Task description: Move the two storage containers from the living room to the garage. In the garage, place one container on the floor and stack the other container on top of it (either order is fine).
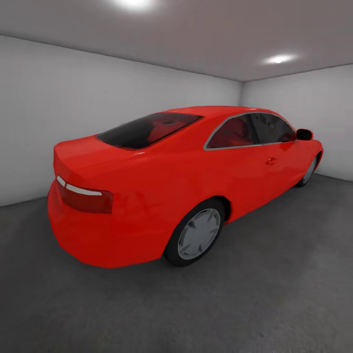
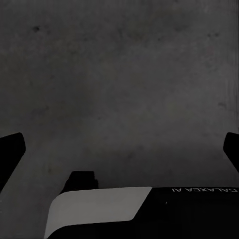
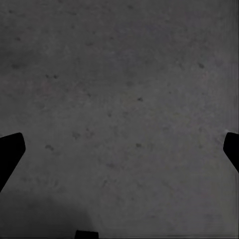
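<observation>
Concrete floor [image 3: 119, 99], dark grey and speckled, lies beyond our right gripper [image 3: 119, 149], its fingers [image 3: 10, 152] spread wide with nothing between them. Our left gripper [image 2: 119, 149] likewise holds its fingers [image 2: 11, 152] apart over the same floor. We stand in the garage, white walls [image 1: 49, 108] around us, a red car [image 1: 171, 181] parked ahead under two ceiling lights [image 1: 279, 59].

You see the red car [image 1: 186, 181] with its front end and far side turned away out of sight, while each wrist view crops the left gripper [image 2: 119, 149] and right gripper [image 3: 119, 149] to two dark fingertips [image 2: 11, 154] at the frame edges, over blurred floor [image 3: 119, 99]
</observation>
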Motion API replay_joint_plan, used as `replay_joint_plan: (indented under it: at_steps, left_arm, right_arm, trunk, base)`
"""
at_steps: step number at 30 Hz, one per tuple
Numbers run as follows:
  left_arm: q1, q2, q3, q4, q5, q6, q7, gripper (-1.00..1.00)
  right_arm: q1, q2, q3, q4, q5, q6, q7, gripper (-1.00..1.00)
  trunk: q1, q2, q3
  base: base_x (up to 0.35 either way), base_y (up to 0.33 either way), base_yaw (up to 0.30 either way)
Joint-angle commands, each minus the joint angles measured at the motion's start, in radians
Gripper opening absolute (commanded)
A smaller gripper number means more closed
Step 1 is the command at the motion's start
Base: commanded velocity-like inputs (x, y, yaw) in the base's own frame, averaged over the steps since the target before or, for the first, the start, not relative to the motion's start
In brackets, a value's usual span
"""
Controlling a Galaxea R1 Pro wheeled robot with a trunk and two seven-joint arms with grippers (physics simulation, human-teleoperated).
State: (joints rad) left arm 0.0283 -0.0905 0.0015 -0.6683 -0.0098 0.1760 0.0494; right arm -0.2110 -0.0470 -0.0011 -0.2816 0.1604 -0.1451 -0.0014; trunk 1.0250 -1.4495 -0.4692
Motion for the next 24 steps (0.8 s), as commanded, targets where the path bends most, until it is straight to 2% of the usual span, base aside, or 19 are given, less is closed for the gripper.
replay_joint_plan:
  at_steps: [1, 24]
  left_arm:
    - [0.001, -0.001, 0.000, -0.004, -0.001, 0.007, 0.003, 1.00]
    - [0.001, 0.000, 0.002, -0.004, -0.001, 0.007, 0.006, 1.00]
  right_arm:
    - [-0.001, 0.000, 0.000, 0.002, 0.007, -0.003, 0.000, 1.00]
    - [-0.001, 0.001, 0.000, 0.004, 0.005, -0.002, 0.000, 1.00]
  trunk:
    - [0.000, -0.001, -0.001]
    - [0.000, -0.001, 0.003]
  base:
    - [0.000, 0.000, -0.298]
    - [0.000, 0.000, -0.288]
